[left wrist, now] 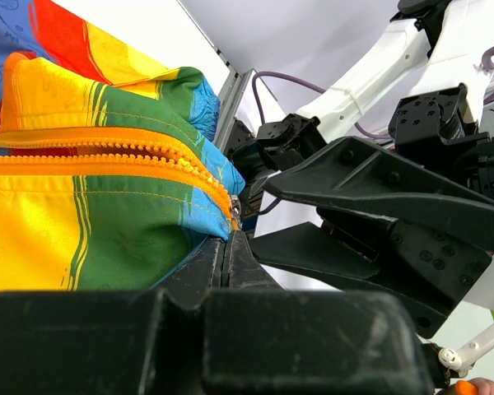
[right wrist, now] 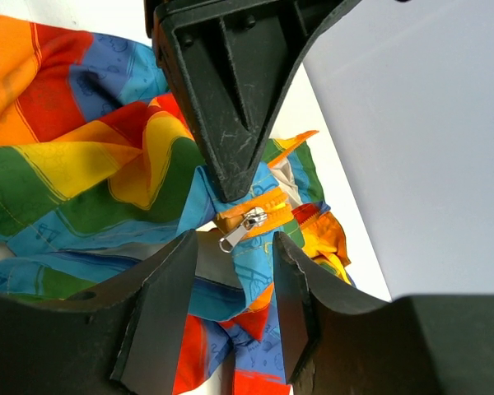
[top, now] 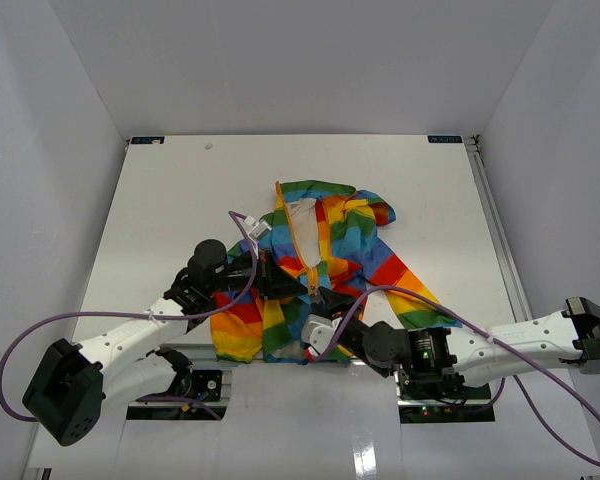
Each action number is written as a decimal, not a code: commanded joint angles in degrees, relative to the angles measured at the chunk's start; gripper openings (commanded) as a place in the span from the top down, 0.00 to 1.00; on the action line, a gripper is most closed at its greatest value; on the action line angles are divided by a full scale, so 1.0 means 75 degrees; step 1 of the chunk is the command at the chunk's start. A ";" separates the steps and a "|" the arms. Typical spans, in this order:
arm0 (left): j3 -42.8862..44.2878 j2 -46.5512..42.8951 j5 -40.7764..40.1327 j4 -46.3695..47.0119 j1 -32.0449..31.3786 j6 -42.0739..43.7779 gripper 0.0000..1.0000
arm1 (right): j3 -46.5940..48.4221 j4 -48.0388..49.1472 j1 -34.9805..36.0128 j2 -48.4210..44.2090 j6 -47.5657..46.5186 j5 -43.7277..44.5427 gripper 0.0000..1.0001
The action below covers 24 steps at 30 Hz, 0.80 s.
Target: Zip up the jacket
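The rainbow-striped jacket [top: 352, 236] lies crumpled on the white table, its upper front open on the cream lining. My left gripper [top: 281, 283] is shut on the jacket's edge right at the lower end of the orange zipper [left wrist: 107, 158]; its jaws stand pressed together in the left wrist view [left wrist: 228, 239]. My right gripper [top: 329, 301] is open, with its fingers on either side of the silver zipper slider [right wrist: 253, 220] and its hanging pull tab, a little short of it [right wrist: 232, 240]. The left gripper's black fingers [right wrist: 230, 107] show just above the slider.
The white table [top: 170, 190] has raised white walls on three sides and a metal rail [top: 495, 220] along its right edge. Purple cables [top: 250, 225] loop over both arms near the jacket. A jacket sleeve [top: 412, 300] trails right toward the right arm.
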 commanded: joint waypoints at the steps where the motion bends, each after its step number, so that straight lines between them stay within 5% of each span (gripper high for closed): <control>1: -0.0065 -0.0092 0.0050 0.0103 0.0040 0.0028 1.00 | 0.0140 0.0425 -0.0055 0.0186 -0.0066 -0.0058 0.52; 24: -0.0076 -0.0102 0.0073 0.0114 0.0040 -0.0004 1.00 | 0.0078 0.0790 -0.0290 0.0310 -0.0241 0.0200 0.62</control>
